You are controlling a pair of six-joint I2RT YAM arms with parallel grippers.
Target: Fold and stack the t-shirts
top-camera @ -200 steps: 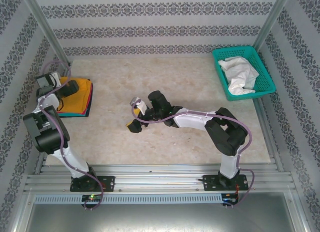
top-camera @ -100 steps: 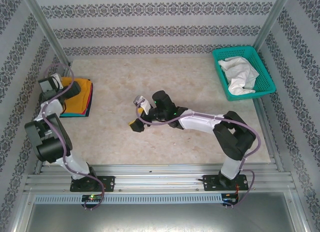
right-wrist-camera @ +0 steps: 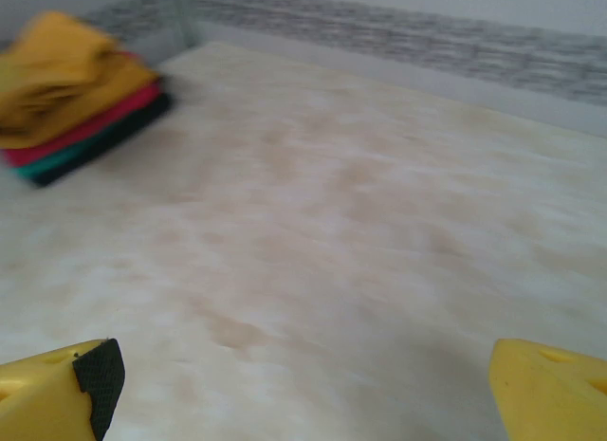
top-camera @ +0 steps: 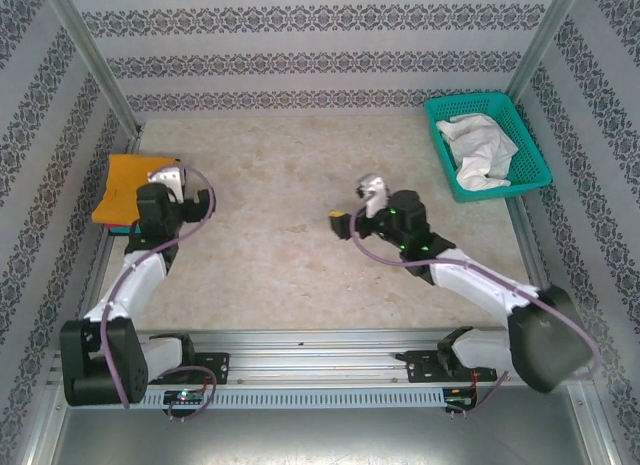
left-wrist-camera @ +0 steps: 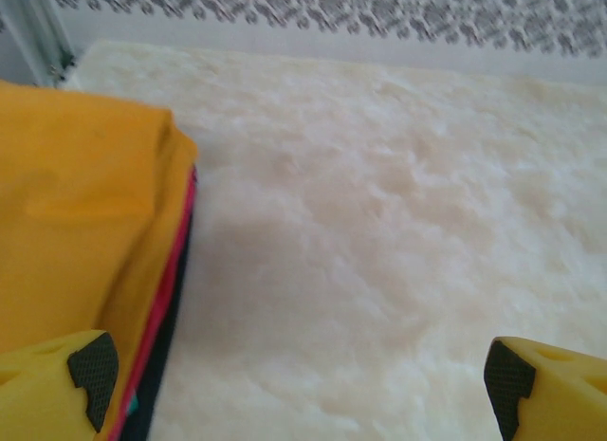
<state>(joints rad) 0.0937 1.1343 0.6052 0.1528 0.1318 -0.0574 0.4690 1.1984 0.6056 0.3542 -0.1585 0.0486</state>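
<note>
Air and bare bench (top-camera: 300, 275) lie between the yellow tips of the right end effector (right-wrist-camera: 303, 375), which is spread wide and holds nothing. It hangs high over the middle of the bench and faces the left edge, its arm stretched diagonally up from the near-right base. A white cloth (top-camera: 478, 150), probably a shirt not yet folded, lies behind it in the teal basket (top-camera: 528, 135) at the far-right corner. The cloth is crumpled, with its length running roughly along the basket's long side. The right arm is plainly the nearer one, but I judge its wrist must swing round toward the far-right corner before it can reach in. The left end effector (left-wrist-camera: 303, 384) is equally wide open and empty. It faces the far edge, with its arm rising along the left side from the near-left base. Just beside it to the left, at the left edge near the far corner, sits the folded stack (top-camera: 122, 180), with the mustard shirt (left-wrist-camera: 76, 204) on top and magenta and teal layers beneath.
</note>
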